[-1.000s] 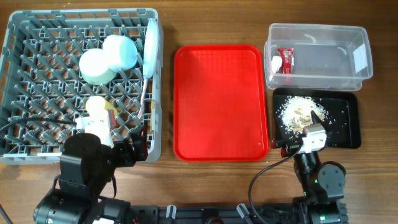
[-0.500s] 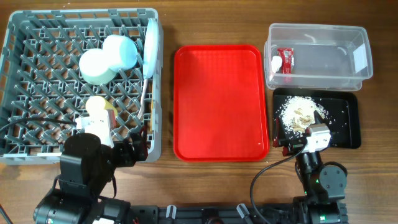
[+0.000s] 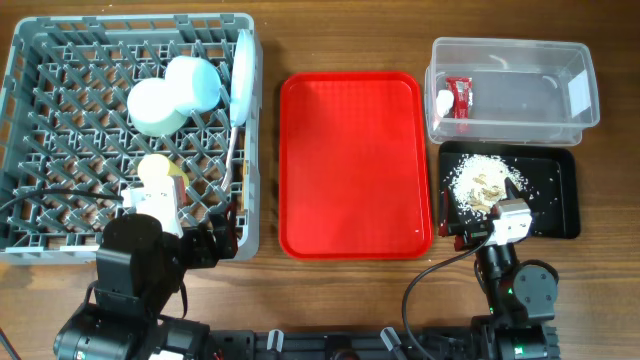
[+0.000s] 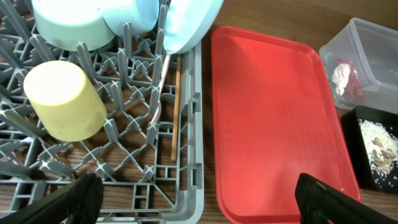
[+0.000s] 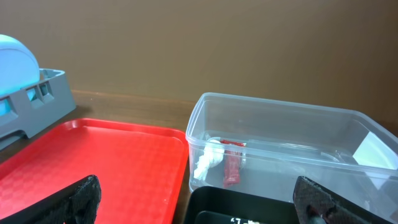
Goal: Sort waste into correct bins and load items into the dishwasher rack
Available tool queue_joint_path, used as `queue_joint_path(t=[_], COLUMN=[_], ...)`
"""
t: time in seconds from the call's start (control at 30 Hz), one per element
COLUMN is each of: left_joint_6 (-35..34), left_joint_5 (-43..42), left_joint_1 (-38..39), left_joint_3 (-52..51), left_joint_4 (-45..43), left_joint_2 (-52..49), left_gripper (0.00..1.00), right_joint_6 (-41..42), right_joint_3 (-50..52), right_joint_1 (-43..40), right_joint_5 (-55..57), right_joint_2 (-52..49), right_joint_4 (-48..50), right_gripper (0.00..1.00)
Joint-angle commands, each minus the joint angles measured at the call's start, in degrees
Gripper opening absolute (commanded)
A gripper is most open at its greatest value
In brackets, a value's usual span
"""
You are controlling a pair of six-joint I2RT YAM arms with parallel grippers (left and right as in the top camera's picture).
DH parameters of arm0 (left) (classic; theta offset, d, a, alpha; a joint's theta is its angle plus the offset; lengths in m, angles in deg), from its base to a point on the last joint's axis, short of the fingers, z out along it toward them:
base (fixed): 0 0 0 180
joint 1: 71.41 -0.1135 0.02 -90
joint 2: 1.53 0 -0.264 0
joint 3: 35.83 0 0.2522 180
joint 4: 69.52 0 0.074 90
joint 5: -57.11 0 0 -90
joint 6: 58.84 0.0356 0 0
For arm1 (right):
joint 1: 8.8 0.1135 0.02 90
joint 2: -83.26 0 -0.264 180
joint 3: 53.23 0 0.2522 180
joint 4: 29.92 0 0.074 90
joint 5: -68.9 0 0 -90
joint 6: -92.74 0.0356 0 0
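The grey dishwasher rack (image 3: 40, 60) holds a pale green bowl (image 3: 152, 108), a pale blue bowl (image 3: 197, 82), an upright pale blue plate (image 3: 242, 75), a yellow cup (image 3: 157, 172), a white fork (image 4: 158, 87) and wooden chopsticks (image 4: 175, 106). The clear tub (image 3: 520, 128) holds the red wrapper (image 3: 460, 97) and the white scrap (image 3: 444, 100). Beige crumbs (image 3: 482, 180) lie in the black tray (image 3: 555, 190). My left gripper (image 4: 199, 205) is open and empty over the rack's near right corner. My right gripper (image 5: 199, 208) is open and empty at the black tray's near edge.
The red tray (image 3: 350, 165) lies between the rack and the bins with nothing on it. Both arm bases stand at the table's front edge. Bare wooden table shows around the trays.
My right gripper has hardly moved. The left arm and all objects are unchanged.
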Motion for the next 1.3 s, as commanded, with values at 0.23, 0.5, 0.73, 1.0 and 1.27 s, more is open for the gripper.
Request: queue_joint_path(t=[0.23, 0.5, 0.73, 1.0, 1.27], left_joint_6=[1.0, 1.0, 1.4, 1.4, 1.4], left_joint_5=[0.3, 0.3, 1.6, -2.5, -5.5], left_joint_1=[0.3, 0.3, -2.1, -9.6, -12.5], left_joint_3=[-0.5, -0.5, -1.3, -17.4, -36.0], left_joint_4=[-0.2, -0.2, -0.2, -18.0, -38.8], left_joint_2=[0.2, 0.2, 0.9, 10.4, 24.0], left_gripper=[1.0, 1.0, 1.0, 1.0, 1.0], right_joint_6=[0.9, 0.9, 0.9, 0.9, 0.9], right_joint_3=[0.6, 0.6, 0.6, 0.6, 0.6], right_joint_1=[-0.5, -0.5, -0.5, -0.5, -0.5], right_joint_5=[0.5, 0.5, 0.5, 0.5, 0.5], right_joint_2=[0.9, 0.9, 0.9, 0.9, 0.9], right_joint_4=[0.3, 0.3, 0.3, 0.3, 0.3], right_gripper=[1.0, 1.0, 1.0, 1.0, 1.0])
